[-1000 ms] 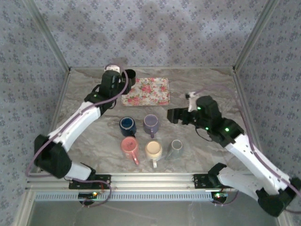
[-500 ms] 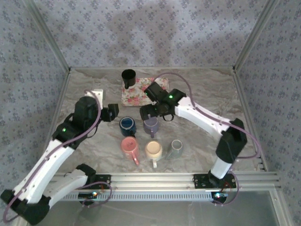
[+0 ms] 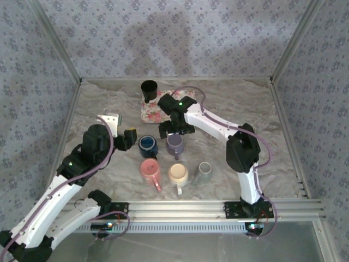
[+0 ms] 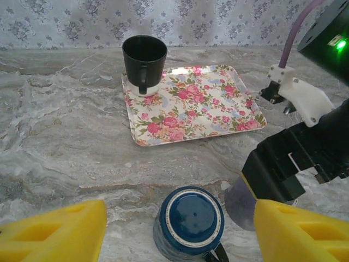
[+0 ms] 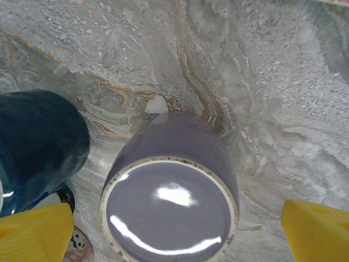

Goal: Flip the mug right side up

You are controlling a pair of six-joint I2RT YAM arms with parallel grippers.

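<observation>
The right gripper (image 5: pixel 174 229) hangs right over the purple mug (image 5: pixel 170 213). Its yellow fingers (image 5: pixel 316 229) are spread wide, one on either side of the mug's base and clear of it, and it holds nothing. From above, that gripper (image 3: pixel 173 131) sits just at the mug's far edge. The purple mug (image 3: pixel 174 144) stands upside down on the marble table (image 3: pixel 245 109), flat base up, mouth down, long axis vertical. Its handle points toward the near side. Just left of it is the blue mug (image 4: pixel 191 218), also base up. The left gripper (image 4: pixel 177 234) is on that one's near-left side, fingers wide apart and empty. Farther back, a black mug (image 4: pixel 144 60) stands on the far-left corner of the floral tray (image 4: pixel 207 103).
</observation>
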